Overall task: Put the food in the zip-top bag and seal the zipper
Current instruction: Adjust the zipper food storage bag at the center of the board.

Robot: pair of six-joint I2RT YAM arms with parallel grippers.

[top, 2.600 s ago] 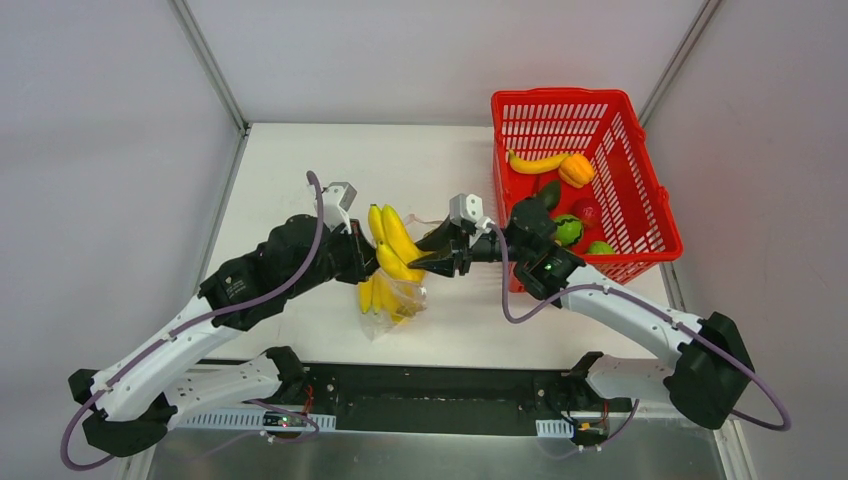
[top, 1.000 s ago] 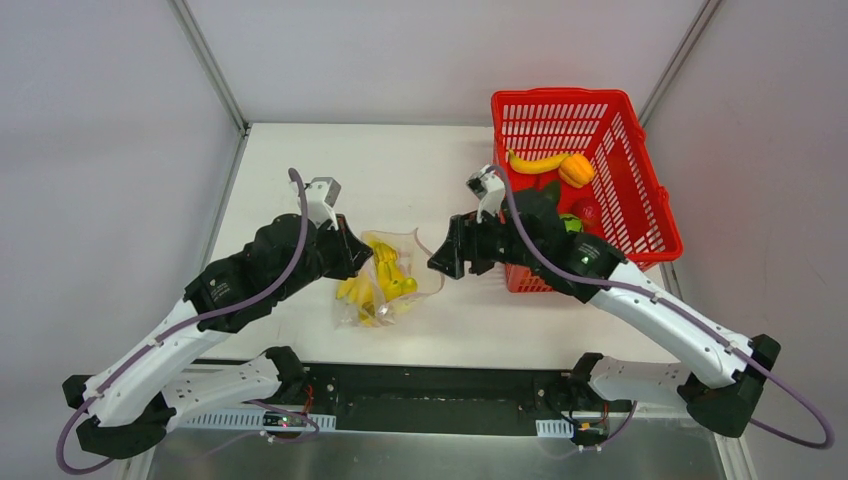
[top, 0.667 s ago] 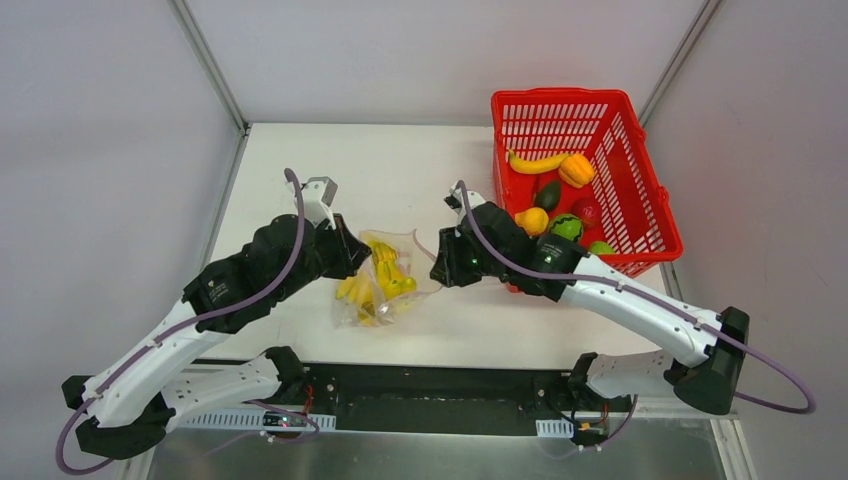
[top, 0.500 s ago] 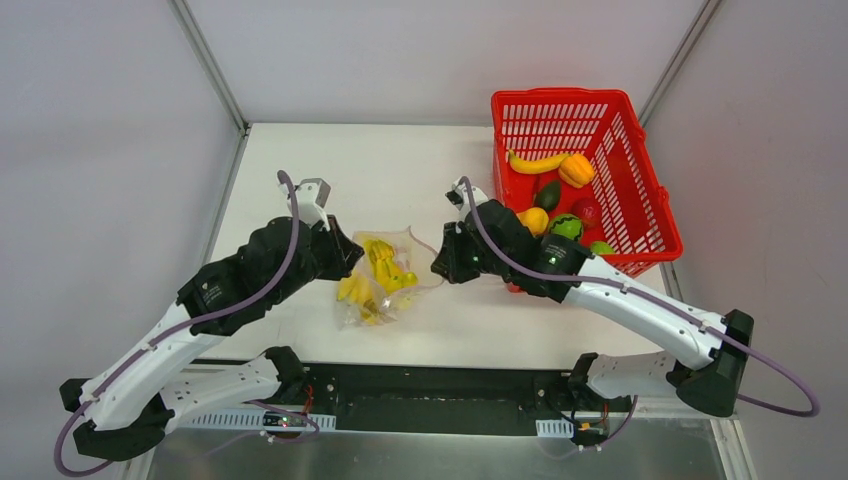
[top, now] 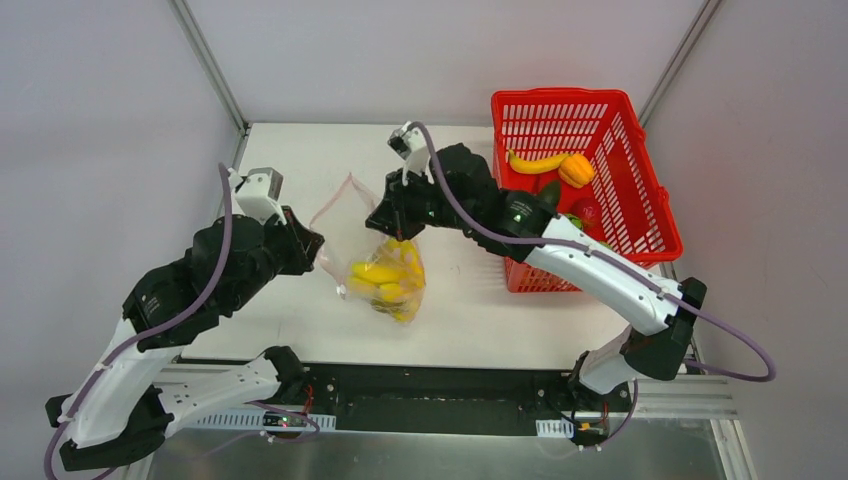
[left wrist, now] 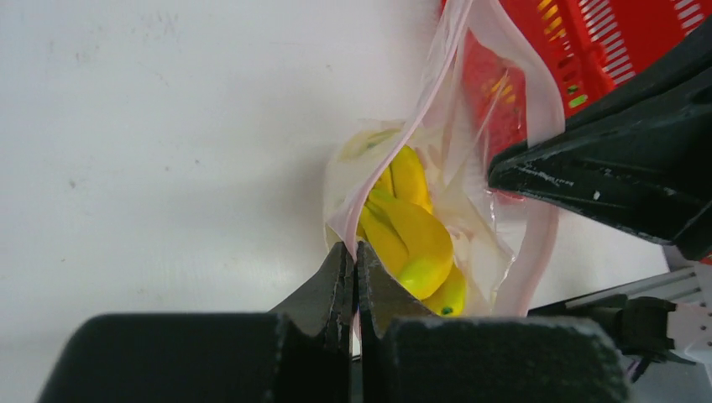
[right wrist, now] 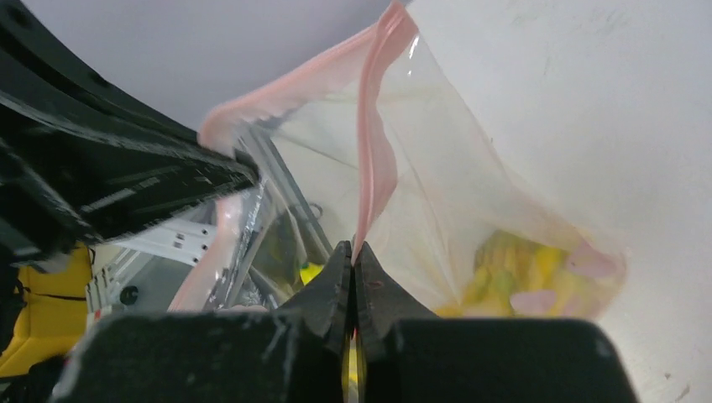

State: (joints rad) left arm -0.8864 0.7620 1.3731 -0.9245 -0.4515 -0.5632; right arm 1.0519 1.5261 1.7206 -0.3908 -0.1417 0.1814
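Observation:
The clear zip-top bag (top: pixel 372 262) hangs above the table between my two grippers, and yellow bananas (top: pixel 386 285) sag in its bottom. My left gripper (top: pixel 317 244) is shut on the bag's near rim, pinching the pink zipper (left wrist: pixel 403 143) strip right at its fingertips (left wrist: pixel 340 273). My right gripper (top: pixel 386 216) is shut on the opposite rim, where the zipper (right wrist: pixel 374 147) rises from its tips. The mouth stands parted between them. In the left wrist view the bananas (left wrist: pixel 409 231) show inside the bag, and in the right wrist view they (right wrist: pixel 525 260) show blurred through the plastic.
A red lattice basket (top: pixel 522 112) stands at the back right, close behind the right arm. It holds a yellow curved piece (top: pixel 535 163), an orange piece (top: pixel 577 170), and red (top: pixel 587 212) and green (top: pixel 566 222) pieces. White table (top: pixel 300 160) lies all round the bag.
The right gripper has shut on the bag's rim. Both arms have risen and drawn back from the table, lifting the bag with the bananas and spreading its mouth.

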